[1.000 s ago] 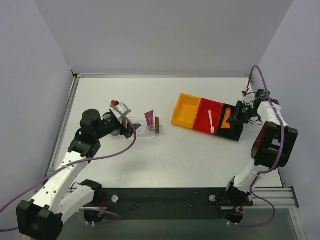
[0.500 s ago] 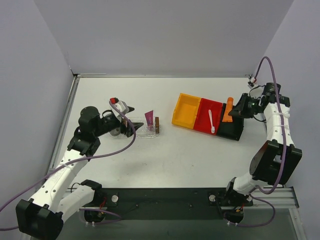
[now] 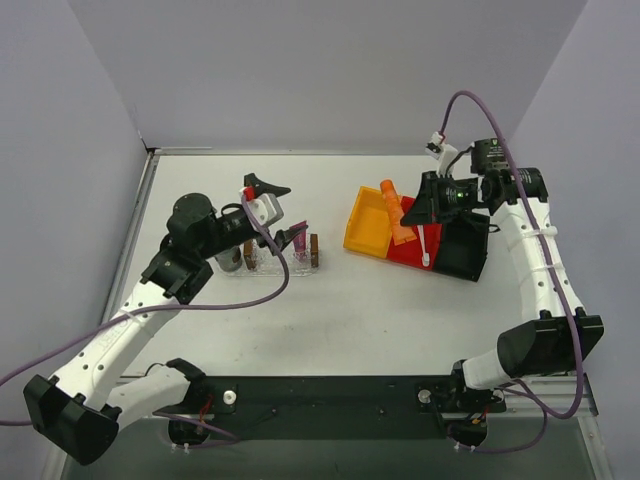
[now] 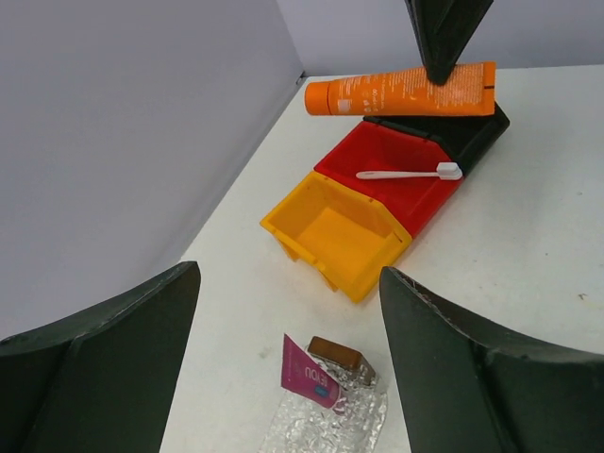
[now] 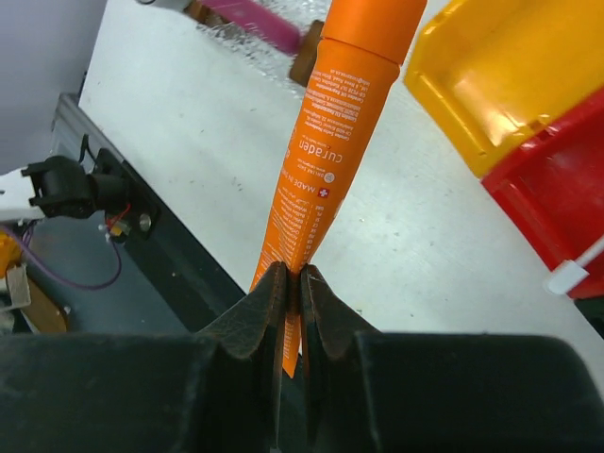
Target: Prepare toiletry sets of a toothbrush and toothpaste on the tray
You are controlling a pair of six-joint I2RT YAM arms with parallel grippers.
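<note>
Only "curaden", perhaps "Made in", on orange toothpaste point(image 5: 326, 142)

White table point(image 3: 350, 310), tray point(image 3: 285, 266) at left, orange bin point(image 3: 366, 224), red bin point(image 3: 408, 251), black bin point(image 3: 463, 256) adjoining

Right pincer point(image 5: 291, 283) clamped tight on the flat crimped end of the orange toothpaste tube point(image 5: 335, 123). Tube lies crosswise to the jaws, cap end farthest, held above the white worktop point(image 5: 189, 160). Right of the tube: yellow bin point(image 5: 510, 75), w/ red bin point(image 5: 557, 189) touching it, nearer the pincer. White toothbrush point(image 5: 571, 274) end shows at red bin's edge. Left of tube's cap end: pink tube point(image 5: 255, 21) and a brown end block of the tray point(image 5: 305, 64), both partly cut off by the frame.
</note>
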